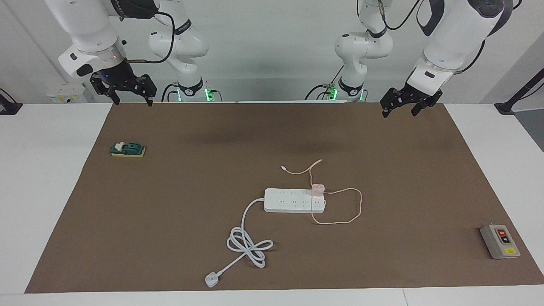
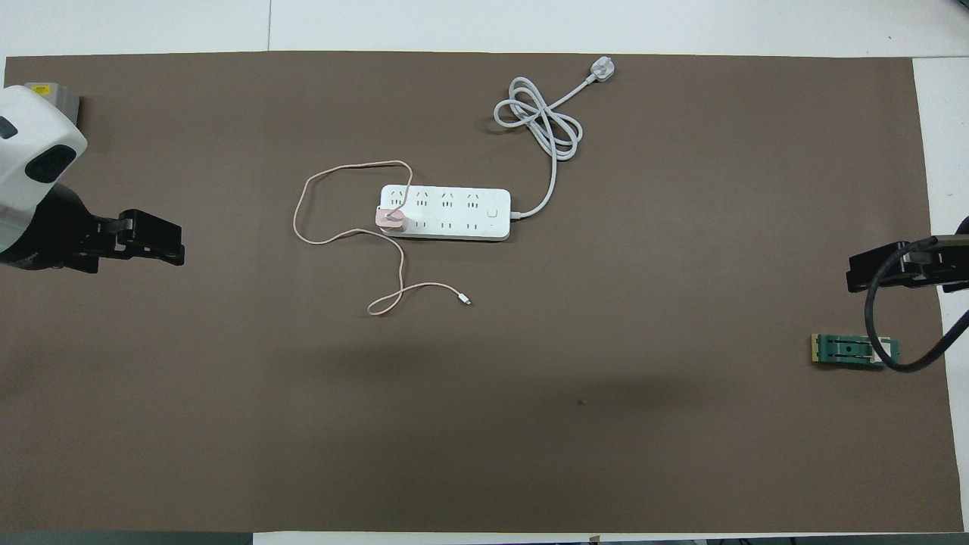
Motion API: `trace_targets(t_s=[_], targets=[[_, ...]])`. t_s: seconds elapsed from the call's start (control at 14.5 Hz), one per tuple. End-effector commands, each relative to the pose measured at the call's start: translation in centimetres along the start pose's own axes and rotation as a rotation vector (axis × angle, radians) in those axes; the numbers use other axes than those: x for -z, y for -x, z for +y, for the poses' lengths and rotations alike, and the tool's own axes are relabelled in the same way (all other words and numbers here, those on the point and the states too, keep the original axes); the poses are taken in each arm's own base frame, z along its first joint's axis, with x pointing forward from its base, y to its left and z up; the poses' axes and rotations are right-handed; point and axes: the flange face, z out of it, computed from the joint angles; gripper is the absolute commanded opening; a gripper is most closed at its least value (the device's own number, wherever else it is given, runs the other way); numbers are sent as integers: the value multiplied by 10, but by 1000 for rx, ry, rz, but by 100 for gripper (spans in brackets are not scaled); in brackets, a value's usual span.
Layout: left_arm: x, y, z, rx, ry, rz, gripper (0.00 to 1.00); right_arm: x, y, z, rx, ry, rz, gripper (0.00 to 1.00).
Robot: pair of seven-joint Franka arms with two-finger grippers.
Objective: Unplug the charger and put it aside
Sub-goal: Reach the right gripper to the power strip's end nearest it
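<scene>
Nearest the facing camera lies the white wall plug [image 1: 211,279] of the strip's cord [image 1: 248,244], whose slack is knotted into loops on the brown mat [image 1: 170,212]. That cord runs up to the white power strip [image 1: 289,200], which lies lengthwise near the middle of the mat. At the strip's end toward the left arm, the pink charger [image 1: 318,189] sits plugged into a socket, standing upright on the strip's top. Its thin pink cable [image 1: 350,208] loops out over the mat beside that end of the strip, crosses the strip, and trails toward the robots, ending in a small connector [image 1: 282,168] lying free on the mat.

A grey switch box [image 1: 500,241] with red and yellow buttons rests near the mat's edge at the left arm's end. A green and yellow block [image 1: 127,149] lies at the right arm's end, nearer the robots.

Both arms wait, raised over opposite ends of the mat. Left gripper [image 1: 400,109] hangs with its fingers spread and nothing between them. Right gripper [image 1: 131,98] hangs likewise, fingers apart and empty, above its own end of the mat.
</scene>
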Motion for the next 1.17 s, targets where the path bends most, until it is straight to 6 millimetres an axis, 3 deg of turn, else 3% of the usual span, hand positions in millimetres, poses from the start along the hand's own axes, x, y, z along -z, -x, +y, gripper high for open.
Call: trace_targets(t_s=[0.0,0.69,0.83,1.11], targets=[[2,6,-2,14,13,-6,100,1,6,4,18,0,-3,100],[2,6,-2,14,13,-8,100,-6,7,6,0,-12,-16,100],[2,6,-2,13,13,-8,100,-15,5,6,-87,-58,-36,100],[2,6,-2,14,13,-8,100,-32,-7,-14,-300,-110,-66,100]])
